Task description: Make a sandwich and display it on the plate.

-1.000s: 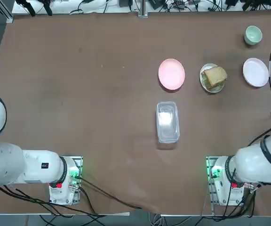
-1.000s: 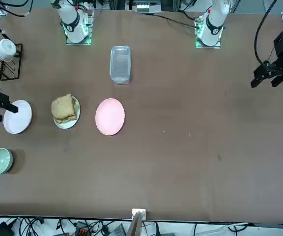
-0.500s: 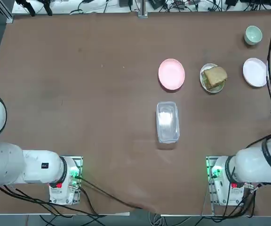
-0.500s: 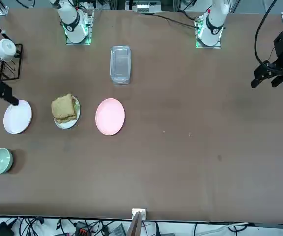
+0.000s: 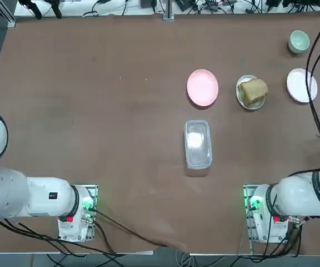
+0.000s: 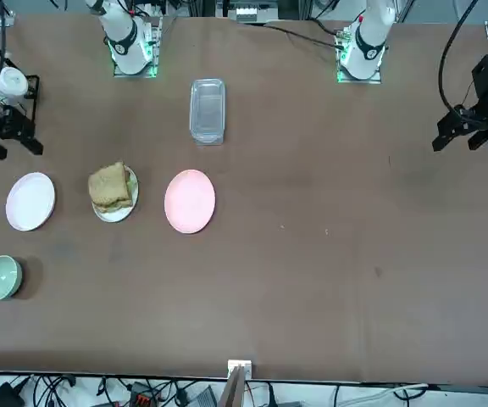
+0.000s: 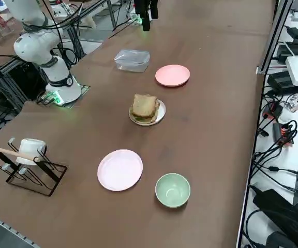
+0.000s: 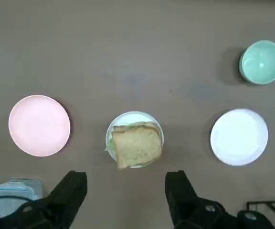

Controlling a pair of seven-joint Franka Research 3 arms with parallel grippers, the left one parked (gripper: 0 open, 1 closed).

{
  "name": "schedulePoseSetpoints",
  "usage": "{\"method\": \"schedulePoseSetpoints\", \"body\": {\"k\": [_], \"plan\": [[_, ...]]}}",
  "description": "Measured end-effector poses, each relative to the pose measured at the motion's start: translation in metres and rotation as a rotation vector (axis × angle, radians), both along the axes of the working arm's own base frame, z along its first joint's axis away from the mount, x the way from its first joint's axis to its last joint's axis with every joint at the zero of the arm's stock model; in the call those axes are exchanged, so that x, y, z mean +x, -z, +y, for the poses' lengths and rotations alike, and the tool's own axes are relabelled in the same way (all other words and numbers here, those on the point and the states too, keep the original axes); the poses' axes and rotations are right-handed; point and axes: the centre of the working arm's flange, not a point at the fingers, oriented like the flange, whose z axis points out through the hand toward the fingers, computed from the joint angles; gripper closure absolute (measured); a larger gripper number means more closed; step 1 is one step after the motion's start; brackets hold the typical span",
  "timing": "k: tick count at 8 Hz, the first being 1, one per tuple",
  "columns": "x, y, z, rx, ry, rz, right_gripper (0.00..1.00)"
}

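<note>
The sandwich (image 8: 136, 145), two tan-brown crusted toast slices stacked with green lettuce showing at the edges, is seen lying on a small white round plate (image 8: 150, 121). The filling is largely hidden by the top slice; only a thin green fringe can be made out in the wrist view, and no orange bits can be confirmed. The plate beneath is mostly covered, with only its rim showing (image 5: 240, 94).

On the brown desk (image 5: 121, 111) the plate with the sandwich is placed between a pink round plate (image 5: 203, 87) and a second plain white round plate (image 5: 301, 85), the three in a row and apart from one another. A small pale-green bowl (image 5: 299, 41) is set near the bare white plate, farther from the arm bases. A clear rectangular plastic container (image 5: 198, 143) lies closer to the bases, near the pink plate. A black wire rack holding a white cup (image 7: 29, 150) stands at the desk's right edge, partly cut off in the front view.

The right gripper (image 8: 125, 191) is held high above the desk, pointing straight down, just short of the sandwich plate. Its fingers (image 8: 73, 188) are spread wide with nothing between them. In the front view the gripper (image 6: 2, 127) is cut off at the picture's edge; in the top view only the arm's base and a cable are seen.
</note>
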Motion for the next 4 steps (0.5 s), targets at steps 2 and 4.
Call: {"method": "schedulePoseSetpoints", "body": {"k": [2, 4], "plan": [[-0.014, -0.003, 0.01, 0.0, 0.013, 0.0, 0.0], [-0.021, -0.008, 0.008, 0.001, 0.019, -0.004, 0.0]]}}
